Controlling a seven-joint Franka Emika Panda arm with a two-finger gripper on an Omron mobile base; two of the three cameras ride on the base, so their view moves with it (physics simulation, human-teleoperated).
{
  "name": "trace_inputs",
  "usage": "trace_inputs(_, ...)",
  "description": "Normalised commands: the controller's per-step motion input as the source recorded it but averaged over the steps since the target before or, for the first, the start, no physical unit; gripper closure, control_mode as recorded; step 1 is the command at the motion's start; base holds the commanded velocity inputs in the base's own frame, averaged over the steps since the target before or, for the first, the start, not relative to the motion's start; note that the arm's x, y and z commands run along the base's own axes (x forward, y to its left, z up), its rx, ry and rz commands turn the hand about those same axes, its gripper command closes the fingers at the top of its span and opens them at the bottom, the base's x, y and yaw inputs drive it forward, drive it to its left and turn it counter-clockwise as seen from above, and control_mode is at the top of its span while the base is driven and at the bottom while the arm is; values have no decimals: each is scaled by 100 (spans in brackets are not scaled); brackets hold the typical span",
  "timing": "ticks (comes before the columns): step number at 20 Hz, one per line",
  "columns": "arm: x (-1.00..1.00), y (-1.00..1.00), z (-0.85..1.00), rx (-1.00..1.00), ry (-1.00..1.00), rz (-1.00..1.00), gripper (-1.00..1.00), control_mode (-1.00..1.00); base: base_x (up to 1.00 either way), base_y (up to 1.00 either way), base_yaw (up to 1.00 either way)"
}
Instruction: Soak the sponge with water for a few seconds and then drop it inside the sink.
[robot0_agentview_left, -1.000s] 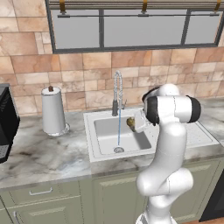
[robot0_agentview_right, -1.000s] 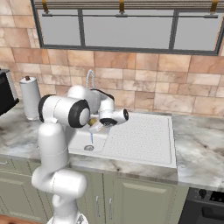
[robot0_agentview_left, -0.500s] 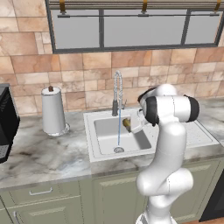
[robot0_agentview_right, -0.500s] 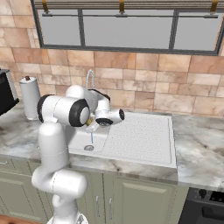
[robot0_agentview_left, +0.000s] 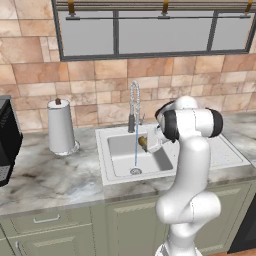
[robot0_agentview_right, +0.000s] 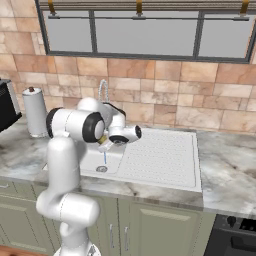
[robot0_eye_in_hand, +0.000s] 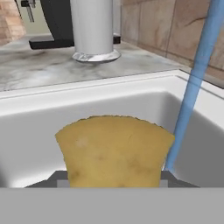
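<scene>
- In the left base view the white arm rises from the lower right of the frame and bends toward the middle, over the sink (robot0_agentview_left: 117, 162).
- The gripper (robot0_agentview_left: 145, 143) is closed on the sponge (robot0_agentview_left: 142, 142), which shows as a small yellow-tan block at the end of the hand, above the basin.
- In the hand view the sponge (robot0_eye_in_hand: 114, 151) sits in the lower middle of the frame, pinched between the finger tips; its top edge is curved.
- The water (robot0_eye_in_hand: 192, 87) falls as a thin pale blue stream just beside the sponge, at the right of this frame. Whether it touches the sponge cannot be told.
- In the left base view the stream (robot0_agentview_left: 136, 150) goes from the coiled chrome faucet (robot0_agentview_left: 134, 102) down to the round drain (robot0_agentview_left: 135, 171).
- A paper towel roll (robot0_agentview_left: 61, 126) stands on the marble counter (robot0_agentview_left: 45, 175), at middle left of the frame.
</scene>
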Motion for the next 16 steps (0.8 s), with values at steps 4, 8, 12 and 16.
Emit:
trace_inputs(4,24,0,-9,0,0,0,100,-100,0,0,0)
trace_inputs(8,24,0,-5,0,0,0,100,-100,0,0,0)
trace_inputs(12,20,0,-1,0,0,0,100,-100,0,0,0)
trace_inputs(16,13,4,-2,0,0,0,100,-100,0,0,0)
